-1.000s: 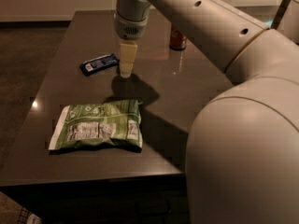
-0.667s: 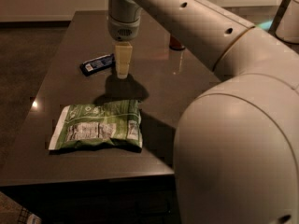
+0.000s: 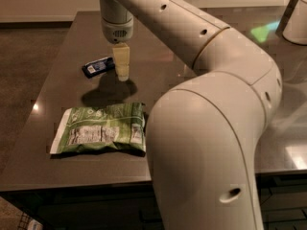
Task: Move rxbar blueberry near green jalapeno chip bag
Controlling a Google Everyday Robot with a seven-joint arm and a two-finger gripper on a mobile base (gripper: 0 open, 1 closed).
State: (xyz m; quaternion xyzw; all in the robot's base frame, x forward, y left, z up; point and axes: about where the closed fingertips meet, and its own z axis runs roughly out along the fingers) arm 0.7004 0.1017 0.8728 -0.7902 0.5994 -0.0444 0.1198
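Note:
The rxbar blueberry [image 3: 98, 66] is a small dark-blue wrapper with white lettering, lying flat on the dark table [image 3: 57, 42] at the left. The green jalapeno chip bag [image 3: 100, 128] lies flat nearer the front edge, its white nutrition panel facing up. My gripper [image 3: 122, 74] hangs from the arm just right of the bar, its tip close to the table and next to the bar's right end. It holds nothing that I can see.
My arm's large elbow [image 3: 211, 152] fills the right foreground and hides the table behind it. A white object [image 3: 297, 18] stands at the far right. The table's front edge [image 3: 72, 186] runs just below the chip bag.
My gripper has moved slightly left and down, still just right of the blue bar. The soda can behind the arm is now hidden. Bar and chip bag have not moved.

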